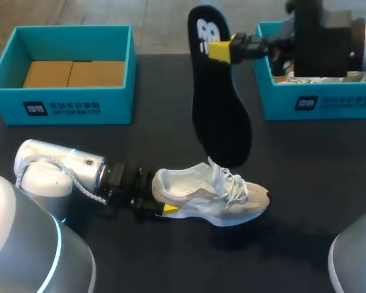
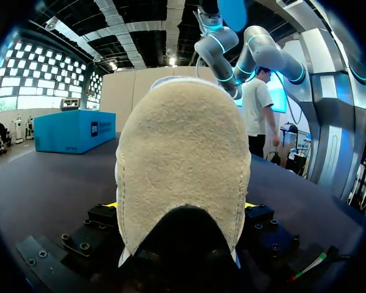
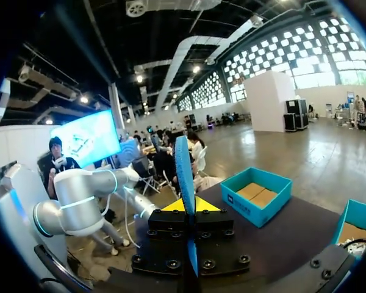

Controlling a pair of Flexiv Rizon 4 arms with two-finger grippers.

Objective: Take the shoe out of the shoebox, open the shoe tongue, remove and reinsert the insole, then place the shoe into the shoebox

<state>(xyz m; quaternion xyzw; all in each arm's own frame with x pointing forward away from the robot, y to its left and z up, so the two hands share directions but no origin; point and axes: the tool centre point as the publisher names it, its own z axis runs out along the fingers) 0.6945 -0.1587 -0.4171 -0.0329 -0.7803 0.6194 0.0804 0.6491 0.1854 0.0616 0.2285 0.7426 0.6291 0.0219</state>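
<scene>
A white and grey shoe (image 1: 213, 194) lies on its sole on the dark table, toe to the right. My left gripper (image 1: 158, 204) holds its heel from the left. In the left wrist view the suede heel (image 2: 183, 152) fills the space between the fingers, with a yellow sliver showing on each side, so the gripper (image 2: 182, 206) is shut on it. Above the shoe hangs a black insole (image 1: 222, 116), upright. My right gripper (image 1: 219, 50) is shut on the insole's upper part. The right wrist view shows the insole (image 3: 184, 165) edge-on, pinched between the yellow tips (image 3: 188, 206).
A teal shoebox (image 1: 61, 107) with brown card inside stands at the back left. A second teal box (image 1: 317, 101) stands at the back right, under my right arm. The insole's lower end hangs just behind the shoe's laces (image 1: 235, 183).
</scene>
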